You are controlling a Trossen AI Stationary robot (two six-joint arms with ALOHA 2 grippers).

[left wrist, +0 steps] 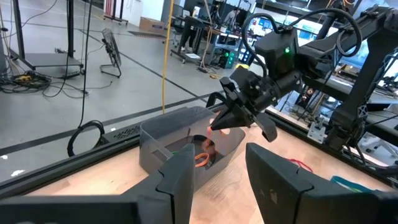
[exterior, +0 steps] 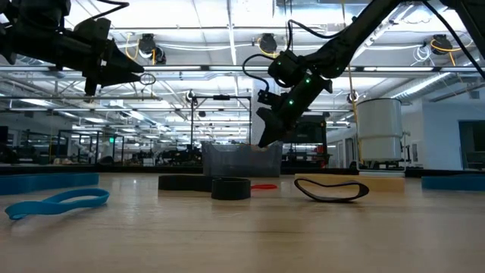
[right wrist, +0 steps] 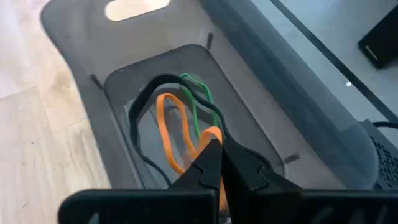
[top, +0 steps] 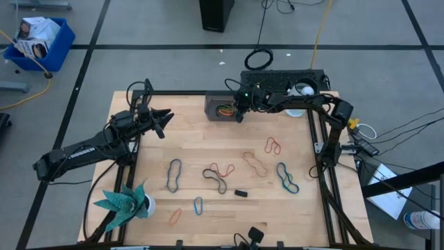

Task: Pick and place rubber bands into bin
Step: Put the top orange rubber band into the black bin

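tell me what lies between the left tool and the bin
Bare wood only: in the high view, the tabletop between the left tool and the bin carries nothing; the rubber bands lie nearer the front.

Light is bright and even, coming from ceiling strip lights (exterior: pixel 227 19) that glare white in the low view. Shadows on the table (top: pixel 208 149) are soft and faint. The 2 near fingers (left wrist: pixel 177 180) in the left wrist view are blurred (too close), and the low view's foreground is soft.

Overhead, table-level, two wrist views, all sharing the bin (top: pixel 223 107)
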